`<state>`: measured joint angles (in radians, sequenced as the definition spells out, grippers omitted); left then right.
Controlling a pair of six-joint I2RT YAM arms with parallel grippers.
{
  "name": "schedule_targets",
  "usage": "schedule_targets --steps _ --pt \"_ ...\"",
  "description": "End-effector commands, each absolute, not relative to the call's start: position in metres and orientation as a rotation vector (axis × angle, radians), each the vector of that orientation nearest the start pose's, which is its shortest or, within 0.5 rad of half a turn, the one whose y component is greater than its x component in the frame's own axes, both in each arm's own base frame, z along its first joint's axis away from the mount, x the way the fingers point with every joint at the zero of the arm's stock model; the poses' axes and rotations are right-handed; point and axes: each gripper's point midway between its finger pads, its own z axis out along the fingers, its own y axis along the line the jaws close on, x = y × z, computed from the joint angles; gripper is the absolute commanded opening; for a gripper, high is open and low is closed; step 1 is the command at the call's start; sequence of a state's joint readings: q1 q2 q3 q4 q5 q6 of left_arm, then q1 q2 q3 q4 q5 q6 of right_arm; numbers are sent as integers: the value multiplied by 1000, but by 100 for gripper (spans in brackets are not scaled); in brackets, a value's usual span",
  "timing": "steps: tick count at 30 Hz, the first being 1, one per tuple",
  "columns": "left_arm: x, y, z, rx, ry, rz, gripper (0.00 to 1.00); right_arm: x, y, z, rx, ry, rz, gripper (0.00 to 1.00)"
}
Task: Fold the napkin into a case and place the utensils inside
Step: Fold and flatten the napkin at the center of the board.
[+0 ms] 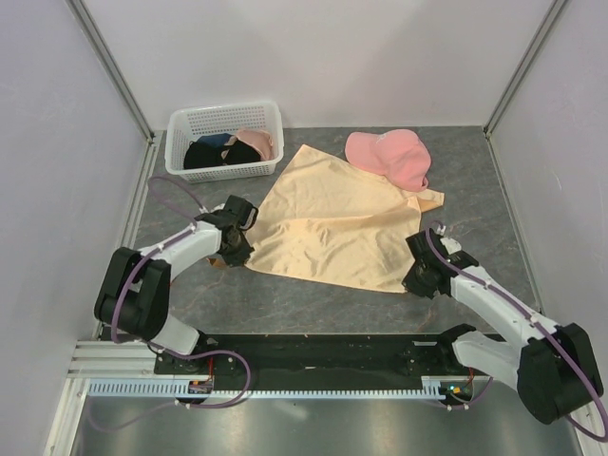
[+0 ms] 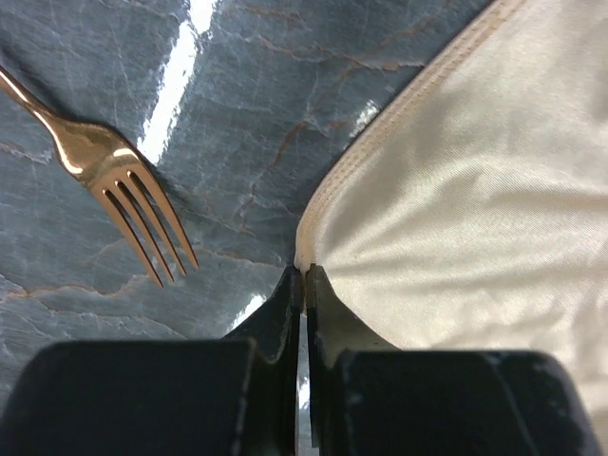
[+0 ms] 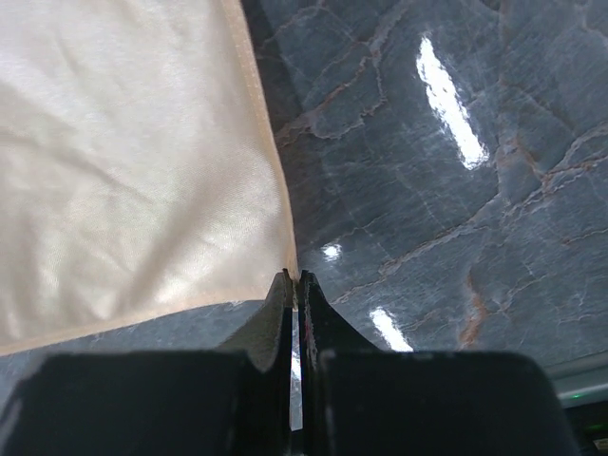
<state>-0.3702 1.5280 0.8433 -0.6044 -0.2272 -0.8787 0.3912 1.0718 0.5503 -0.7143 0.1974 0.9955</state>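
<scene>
The peach-tan napkin (image 1: 337, 223) lies spread flat on the grey table, turned only slightly. My left gripper (image 1: 239, 249) is at its near left corner. In the left wrist view that gripper (image 2: 304, 272) is shut on the hemmed corner of the napkin (image 2: 475, 190). My right gripper (image 1: 418, 278) is at the near right corner. In the right wrist view it (image 3: 294, 276) pinches the tip of the napkin (image 3: 123, 152), shut. Of the utensils, a brown fork (image 2: 104, 180) lies on the table just left of the left gripper, tines toward it.
A white basket (image 1: 266, 119) with dark and pink clothes stands at the back left. A pink cap (image 1: 389, 157) rests at the back right, overlapping the napkin's far right corner. Pale walls close in the table on three sides.
</scene>
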Motion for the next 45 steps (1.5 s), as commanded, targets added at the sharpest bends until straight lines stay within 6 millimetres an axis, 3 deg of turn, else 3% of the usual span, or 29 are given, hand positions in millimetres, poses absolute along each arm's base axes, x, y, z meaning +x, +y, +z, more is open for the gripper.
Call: schedule_targets --steps 1,2,4,5,6,8,10,11,12,13,14,16,17,19,20,25,27,30,32,35,36,37,39,40,41,42,43,44,45 --pt "278 -115 73 -678 2580 -233 2 213 87 79 691 2466 253 0" --pt "279 -119 85 -618 2565 -275 2 220 92 104 654 2393 325 0" --pt "282 -128 128 -534 2471 -406 2 225 94 132 547 2327 376 0" --pt "281 -130 141 -484 2439 -434 2 227 99 160 485 2257 443 0" --pt "282 -131 174 -445 2347 -495 2 226 99 175 408 2225 455 0" --pt "276 -133 206 -363 2274 -549 2 222 102 219 322 2122 518 0" --pt "266 -135 258 -288 2142 -640 2 212 96 245 238 2074 506 0" --pt "261 -134 272 -254 2103 -653 2 205 94 279 205 1983 540 0" --pt "255 -135 297 -218 2041 -685 2 195 95 292 149 1961 561 0" --pt "242 -134 322 -175 1967 -730 2 185 94 313 87 1897 577 0" --pt "235 -132 337 -148 1923 -743 2 173 91 348 46 1809 601 0" --pt "209 -127 381 -103 1782 -797 2 144 98 383 -94 1712 680 0" --pt "199 -123 396 -87 1732 -809 2 125 96 415 -131 1620 712 0" --pt "179 -118 426 -64 1634 -839 2 98 95 443 -199 1530 760 0" --pt "162 -112 441 -53 1569 -856 2 79 90 466 -220 1456 771 0" --pt "113 -104 488 0 1368 -954 2 33 76 509 -255 1286 798 0" --pt "104 -102 499 1 1324 -977 2 34 69 512 -219 1277 773 0" --pt "110 -104 506 -32 1323 -1007 2 59 45 510 -37 1299 675 0" --pt "121 -106 505 -60 1333 -1008 2 92 33 498 86 1360 587 0" --pt "165 -108 485 -196 1439 -967 2 149 40 464 185 1515 495 0" --pt "176 -115 480 -202 1475 -979 2 167 35 455 235 1542 432 0" --pt "197 -127 471 -208 1528 -989 2 195 44 434 229 1633 365 0" --pt "225 -134 450 -278 1611 -970 2 236 52 413 243 1711 256 0" --pt "249 -140 432 -311 1678 -943 2 251 55 396 226 1745 210 0" --pt "261 -144 423 -320 1699 -927 2 266 59 395 238 1729 197 0" --pt "276 -139 414 -362 1719 -869 2 286 66 381 231 1764 162 0" --pt "300 -146 391 -371 1789 -821 2 299 69 363 220 1793 135 0" --pt "315 -141 382 -405 1800 -772 2 314 74 362 224 1771 141 0" --pt "330 -138 369 -443 1823 -721 2 333 81 344 212 1809 122 0"
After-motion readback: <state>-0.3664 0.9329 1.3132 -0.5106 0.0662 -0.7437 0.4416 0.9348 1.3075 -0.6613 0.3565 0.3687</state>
